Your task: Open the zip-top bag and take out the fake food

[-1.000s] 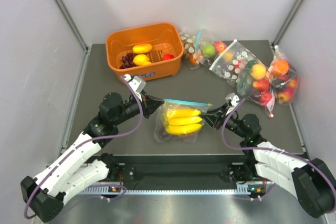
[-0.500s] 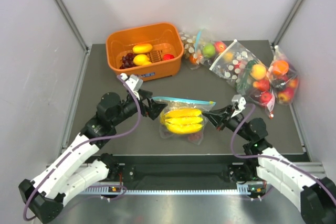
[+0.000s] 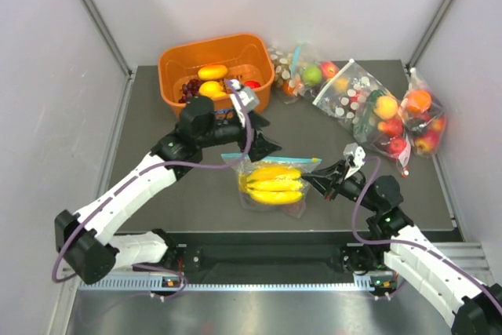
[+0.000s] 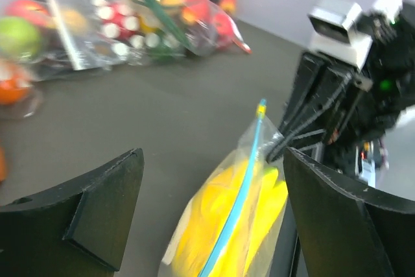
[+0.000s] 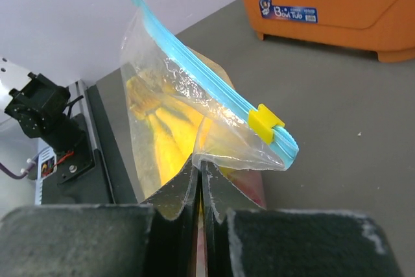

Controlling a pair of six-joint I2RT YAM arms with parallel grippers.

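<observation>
bag location: the zip-top bag (image 3: 292,203) stands near the middle of the table (image 3: 149,127), between the two grippers, well apart from the orange basket (image 3: 176,100) at the far left and the fruit bags (image 3: 369,107) at the far right.
zip strip: the blue zip strip (image 3: 271,160) is uppermost and runs left to right, with a yellow slider (image 5: 266,123) at its right end; it looks closed along its length.
contents: the yellow bananas (image 3: 273,184) fill most of the bag; a dark red patch low at the near right may be the grapes, but i cannot tell.
handling: the film looks thin, soft, crinkly and slippery, so it should fold and slide under a pinch. the bananas look light and rigid, and their weight likely pulls the bag down.
where to hold: probably the stiffer strip or the film just under it, one hold at each end, so the mouth can be pulled apart.
right gripper: the right gripper (image 3: 307,179) is clenched on a fold of clear film just below the strip's right end, beside the slider.
left gripper: the left gripper (image 3: 269,145) has its jaws spread wide and grasps nothing. it hovers above and just behind the strip's middle, its fingers (image 4: 97,205) both above and behind the bag and apart from it.
</observation>
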